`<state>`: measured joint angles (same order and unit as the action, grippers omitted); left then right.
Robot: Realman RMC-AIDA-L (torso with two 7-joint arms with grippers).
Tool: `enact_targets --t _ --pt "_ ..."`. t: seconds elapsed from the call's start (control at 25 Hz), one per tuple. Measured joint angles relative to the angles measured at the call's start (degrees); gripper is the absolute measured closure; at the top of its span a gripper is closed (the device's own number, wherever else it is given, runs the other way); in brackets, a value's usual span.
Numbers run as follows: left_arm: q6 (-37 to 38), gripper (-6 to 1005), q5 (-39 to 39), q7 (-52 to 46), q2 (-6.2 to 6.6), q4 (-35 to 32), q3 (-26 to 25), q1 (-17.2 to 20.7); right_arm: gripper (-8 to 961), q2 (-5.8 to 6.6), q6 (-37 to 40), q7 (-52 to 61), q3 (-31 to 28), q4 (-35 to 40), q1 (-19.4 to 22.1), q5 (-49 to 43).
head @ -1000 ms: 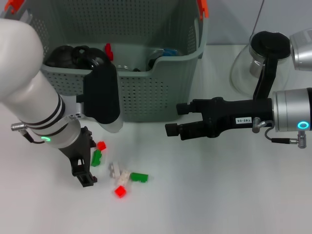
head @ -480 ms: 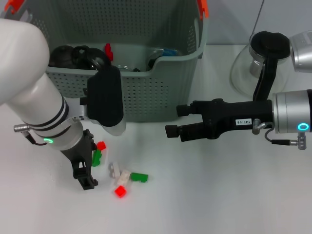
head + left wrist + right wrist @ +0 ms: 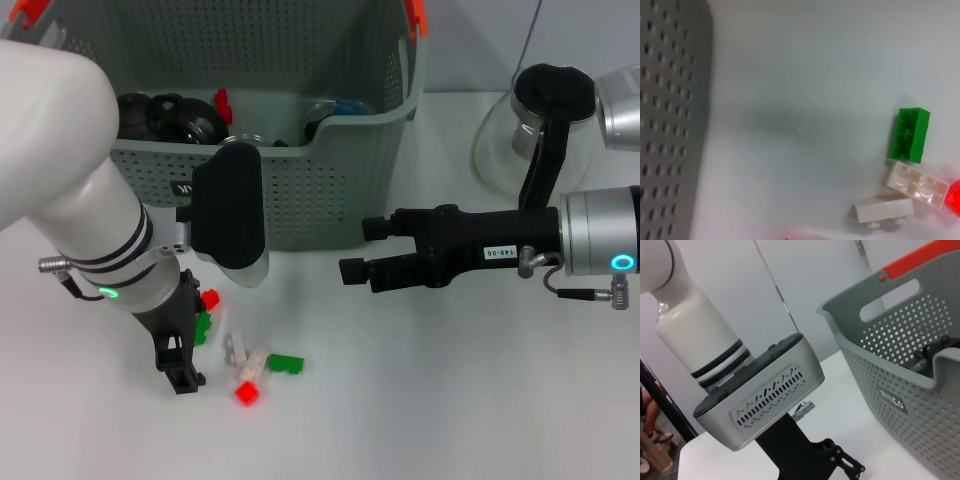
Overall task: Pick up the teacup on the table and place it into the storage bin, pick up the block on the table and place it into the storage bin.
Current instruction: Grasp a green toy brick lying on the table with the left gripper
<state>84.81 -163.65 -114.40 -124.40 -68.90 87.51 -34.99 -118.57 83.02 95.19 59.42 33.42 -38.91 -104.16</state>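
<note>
Your left gripper [image 3: 183,365] hangs low over the table [image 3: 420,400], just beside scattered red, green and white blocks [image 3: 262,365]; its jaws stand open. The storage bin [image 3: 330,190] sits behind. Your right gripper [image 3: 355,250], jaws apart, hovers right of it.

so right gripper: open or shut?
Open. In the head view the black right gripper shows two fingers apart with nothing between them, hovering over the white table.
</note>
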Motion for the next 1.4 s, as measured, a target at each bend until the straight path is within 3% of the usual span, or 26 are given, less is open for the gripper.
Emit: enact_targets --t 0.52,0.76,0.96,1.4 --pt "-0.6 89 0.0 0.5 0.21 0.0 0.0 -0.3 13 0.04 -0.1 0.0 0.0 0.0 0.1 0.0" --pt "-0.6 272 0.0 0.5 0.32 0.0 0.0 -0.3 13 0.09 -0.2 0.0 0.0 0.1 0.0 0.0" --pt "-0.6 513 0.0 0.5 0.32 0.0 0.0 -0.3 13 0.09 -0.2 0.0 0.0 0.2 0.0 0.1" --pt "0.2 584 0.0 -0.3 0.30 0.0 -0.3 -0.5 12 0.09 -0.2 0.0 0.0 0.2 0.1 0.0"
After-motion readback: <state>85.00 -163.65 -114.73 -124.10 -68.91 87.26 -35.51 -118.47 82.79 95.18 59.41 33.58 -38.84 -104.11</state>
